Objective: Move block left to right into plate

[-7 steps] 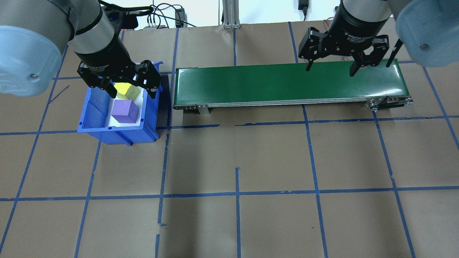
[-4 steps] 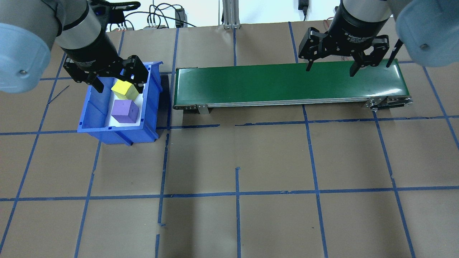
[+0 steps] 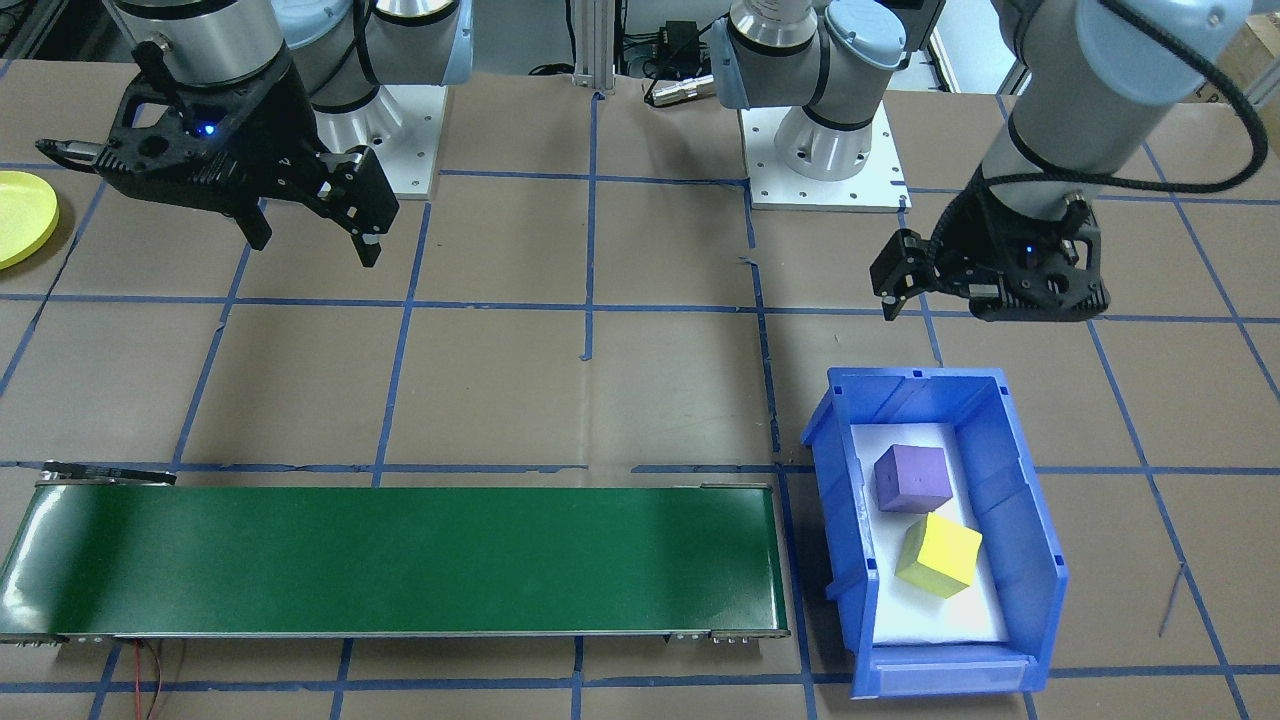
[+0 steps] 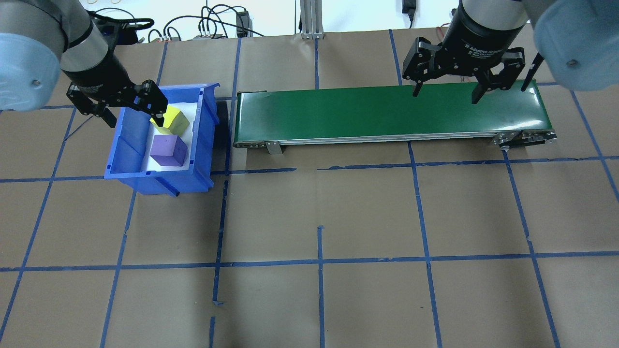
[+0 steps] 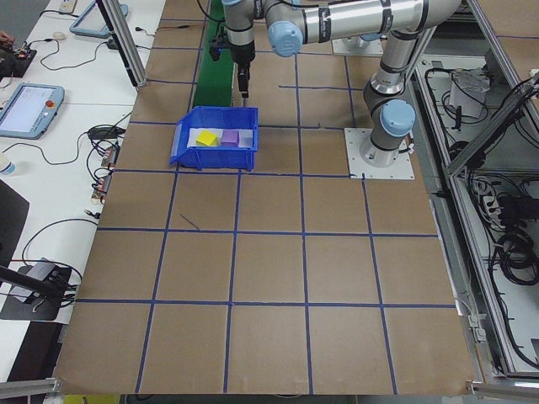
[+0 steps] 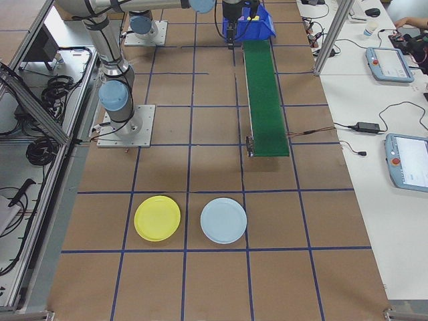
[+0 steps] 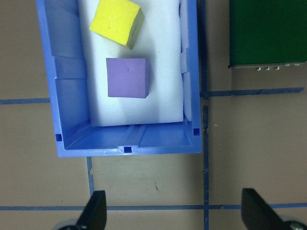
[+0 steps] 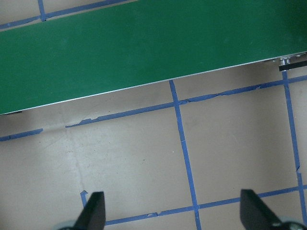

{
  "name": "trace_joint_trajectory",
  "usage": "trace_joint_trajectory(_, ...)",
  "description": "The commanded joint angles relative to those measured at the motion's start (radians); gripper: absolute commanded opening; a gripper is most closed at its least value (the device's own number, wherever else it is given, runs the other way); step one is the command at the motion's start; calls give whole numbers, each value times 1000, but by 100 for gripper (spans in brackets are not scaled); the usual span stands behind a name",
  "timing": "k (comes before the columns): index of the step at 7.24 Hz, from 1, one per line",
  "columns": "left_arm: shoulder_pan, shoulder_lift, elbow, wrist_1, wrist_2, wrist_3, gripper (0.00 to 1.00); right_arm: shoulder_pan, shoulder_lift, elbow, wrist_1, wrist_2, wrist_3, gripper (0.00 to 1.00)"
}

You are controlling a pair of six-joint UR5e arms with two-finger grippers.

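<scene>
Yellow block [image 4: 172, 120] and purple block [image 4: 168, 150] are sitting in the blue bin [image 4: 126, 153] below the left gripper [image 4: 129, 118], hovering wide open and empty

Robotics laboratory: 2 UR5e arms bolted to a paper-covered table [image 5: 269, 278] gridded with blue tape, framed by aluminium profiles [image 6: 334, 30]; teach pendants [image 6: 409, 160], cables and a side bench [image 5: 50, 151] flank a green conveyor belt [image 6: 264, 93].

Green conveyor belt [image 4: 389, 113], blue bin [image 3: 1030, 560], pale blue plate [image 6: 223, 220], possibly teach pendants [image 6: 388, 64] alongside
</scene>
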Motion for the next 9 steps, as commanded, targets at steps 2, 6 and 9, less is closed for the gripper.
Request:
trace_joint_trajectory(2, 10, -133, -75, 266, -2, 7, 100, 0, 0, 0, 0, 0, 1, 100)
trace_joint_trajectory(6, 10, -203, -140, 318, 6, 13, 100, 0, 0, 0, 0, 0, 1, 100)
trace_joint_trajectory(9, 32, -219, -147, 318, 8, 41, 100, 0, 0, 2, 0, 0, 1, 100)
